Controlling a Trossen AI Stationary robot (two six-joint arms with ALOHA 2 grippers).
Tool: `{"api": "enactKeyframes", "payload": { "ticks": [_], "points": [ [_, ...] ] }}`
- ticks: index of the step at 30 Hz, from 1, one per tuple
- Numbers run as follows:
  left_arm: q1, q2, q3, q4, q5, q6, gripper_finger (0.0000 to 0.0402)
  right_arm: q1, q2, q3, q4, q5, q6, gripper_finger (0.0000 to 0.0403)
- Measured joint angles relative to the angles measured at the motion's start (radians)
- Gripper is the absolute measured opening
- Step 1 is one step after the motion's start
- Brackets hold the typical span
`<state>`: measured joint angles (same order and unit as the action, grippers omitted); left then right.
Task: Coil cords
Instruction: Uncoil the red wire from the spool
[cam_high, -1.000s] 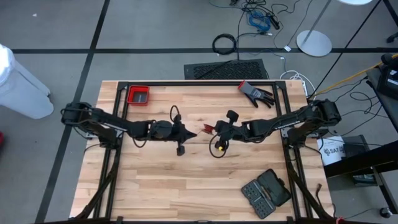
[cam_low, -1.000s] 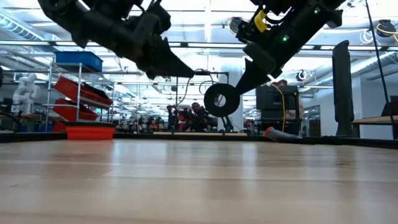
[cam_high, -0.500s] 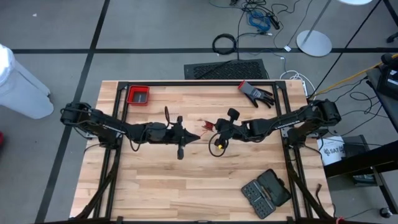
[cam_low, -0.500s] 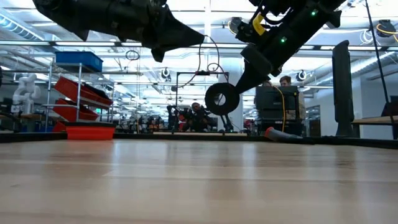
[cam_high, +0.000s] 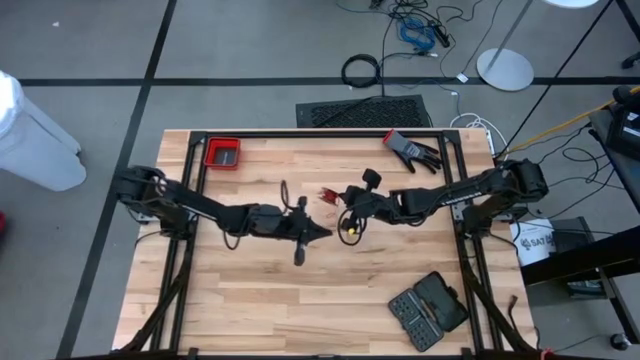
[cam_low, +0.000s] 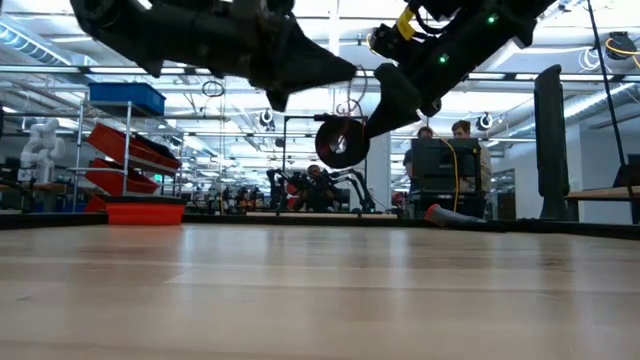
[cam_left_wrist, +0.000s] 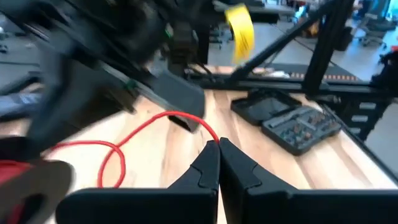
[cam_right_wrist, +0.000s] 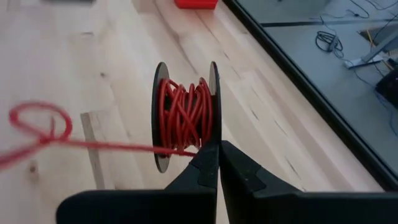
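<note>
Right end effector (cam_right_wrist: 217, 148) pinches spool (cam_right_wrist: 185, 115) (red cord (cam_right_wrist: 93, 145) trailing); left end effector (cam_left_wrist: 218, 149) closed

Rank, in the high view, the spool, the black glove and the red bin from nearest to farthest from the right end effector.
From the right end effector:
1. Spool of red cord, at its fingertips, mid-table.
2. Black glove, at the table's far edge, right side.
3. Red bin, far-left corner.

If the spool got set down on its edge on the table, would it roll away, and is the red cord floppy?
Probably yes: the spool has two round black flanges, so on edge it would likely roll. The red cord curls in loose loops, so it looks limp. The right gripper is shut on the spool.
</note>
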<state>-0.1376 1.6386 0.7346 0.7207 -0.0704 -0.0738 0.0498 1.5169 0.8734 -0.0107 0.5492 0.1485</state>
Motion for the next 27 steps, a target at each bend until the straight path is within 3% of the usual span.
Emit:
{"api": "enactKeyframes", "payload": {
  "ticks": [11, 27],
  "points": [
    [0.014, 0.145, 0.039, 0.0, 0.015, 0.0, 0.0004, -0.01, -0.001, 0.0, 0.059, -0.036, -0.035, 0.0],
    [0.066, 0.167, 0.039, -0.195, 0.014, 0.002, 0.0004, -0.005, -0.103, 0.0, 0.006, -0.109, -0.056, 0.0]
  ]
}}
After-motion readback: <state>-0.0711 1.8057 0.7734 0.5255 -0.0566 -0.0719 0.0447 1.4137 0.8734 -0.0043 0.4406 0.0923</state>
